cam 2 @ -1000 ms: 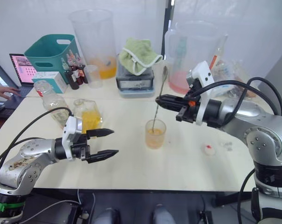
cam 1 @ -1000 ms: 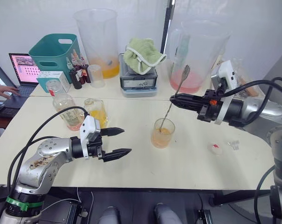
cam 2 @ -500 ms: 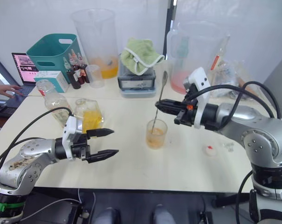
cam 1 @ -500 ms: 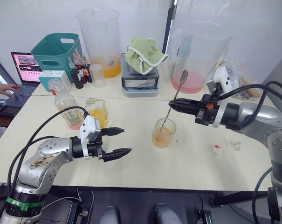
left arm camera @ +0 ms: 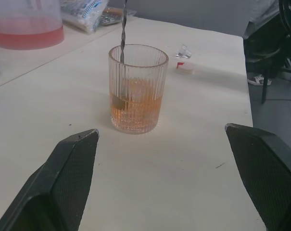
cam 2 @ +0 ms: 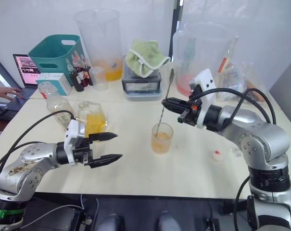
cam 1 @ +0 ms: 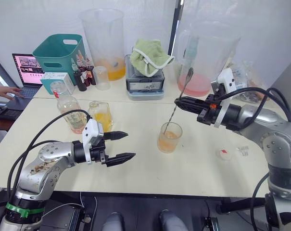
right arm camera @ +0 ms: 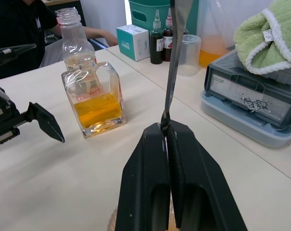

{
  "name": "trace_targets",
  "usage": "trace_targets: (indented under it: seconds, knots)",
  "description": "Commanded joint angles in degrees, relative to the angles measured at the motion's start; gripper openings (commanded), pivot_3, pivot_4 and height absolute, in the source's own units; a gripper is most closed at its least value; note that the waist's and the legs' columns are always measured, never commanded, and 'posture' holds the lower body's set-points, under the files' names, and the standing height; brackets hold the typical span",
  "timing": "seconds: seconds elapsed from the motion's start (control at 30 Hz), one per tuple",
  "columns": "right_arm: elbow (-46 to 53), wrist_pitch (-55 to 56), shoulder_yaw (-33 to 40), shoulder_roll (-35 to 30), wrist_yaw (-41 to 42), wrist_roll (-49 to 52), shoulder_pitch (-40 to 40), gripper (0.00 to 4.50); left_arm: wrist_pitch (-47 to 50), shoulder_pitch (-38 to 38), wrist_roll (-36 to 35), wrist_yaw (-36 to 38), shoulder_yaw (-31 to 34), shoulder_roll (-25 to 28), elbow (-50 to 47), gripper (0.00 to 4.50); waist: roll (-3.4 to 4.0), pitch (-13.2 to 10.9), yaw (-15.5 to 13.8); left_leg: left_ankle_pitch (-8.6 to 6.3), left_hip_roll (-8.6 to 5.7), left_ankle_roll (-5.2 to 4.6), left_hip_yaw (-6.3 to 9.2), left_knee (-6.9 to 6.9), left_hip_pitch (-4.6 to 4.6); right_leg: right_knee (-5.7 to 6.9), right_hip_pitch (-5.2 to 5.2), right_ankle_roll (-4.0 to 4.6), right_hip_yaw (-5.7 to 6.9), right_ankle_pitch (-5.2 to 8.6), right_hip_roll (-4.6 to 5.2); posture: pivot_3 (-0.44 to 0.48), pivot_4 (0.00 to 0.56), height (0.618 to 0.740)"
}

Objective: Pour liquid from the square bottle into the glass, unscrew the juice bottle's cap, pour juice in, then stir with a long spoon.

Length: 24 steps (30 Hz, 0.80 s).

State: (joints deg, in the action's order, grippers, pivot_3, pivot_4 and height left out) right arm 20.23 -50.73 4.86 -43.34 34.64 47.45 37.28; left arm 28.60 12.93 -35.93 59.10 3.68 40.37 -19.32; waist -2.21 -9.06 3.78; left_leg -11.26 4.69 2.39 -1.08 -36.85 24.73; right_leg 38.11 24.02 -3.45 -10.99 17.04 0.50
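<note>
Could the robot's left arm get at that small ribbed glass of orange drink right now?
Probably yes: the left gripper is open, aimed at the ribbed glass across bare table.

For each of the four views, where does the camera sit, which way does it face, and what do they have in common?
Left eye view: on the head, facing forward and down; both arms flank the glass.
Right eye view: beside it, same scene.
Left wrist view: on the left wrist, facing the glass between its open fingers.
Right wrist view: on the right wrist, facing the square bottle and juice bottle; its fingers clamp the long spoon.
Shared: all see the spoon and the glass.
</note>
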Motion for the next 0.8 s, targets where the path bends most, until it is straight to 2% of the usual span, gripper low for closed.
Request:
trace_targets:
  seconds: [0.03,0.4,0.67,0.8]
  knots:
    - [1.6,-1.4,1.4,-2.5,1.6,-0.1,1.1,0.00,-1.1,0.1,-0.4,0.0,1.6,0.4,-1.5,4.46,0.00,0.0,0.0,0.00,0.00,0.00,0.01,-0.01,0.00,0.00,0.00,0.00,0.00,0.00,0.00,0.000,0.150,0.733]
    - [2.4,-2.1,3.7,-2.5,0.8,0.8,4.5,0.00,-1.1,-0.2,-0.4,-0.2,1.7,0.4,-1.7,4.46,0.00,0.0,0.0,0.00,0.00,0.00,0.07,-0.01,0.00,0.00,-0.01,0.00,0.06,0.00,0.00,0.000,0.150,0.733]
    - [4.3,-6.1,2.5,-5.3,3.7,2.8,2.1,0.00,-1.0,-0.4,-0.5,-0.2,2.1,0.6,-1.6,4.46,0.00,0.0,0.0,0.00,0.00,0.00,0.11,-0.01,0.02,0.00,-0.01,0.01,0.11,0.00,0.00,0.000,0.150,0.733]
    - [4.8,-7.3,3.1,-2.8,2.3,4.8,2.5,0.00,-0.9,-0.5,-0.5,-0.2,2.1,0.5,-1.7,4.46,0.00,0.0,0.2,0.00,0.01,0.00,0.16,-0.01,0.01,0.01,-0.01,0.02,0.16,0.00,0.00,0.000,0.150,0.733]
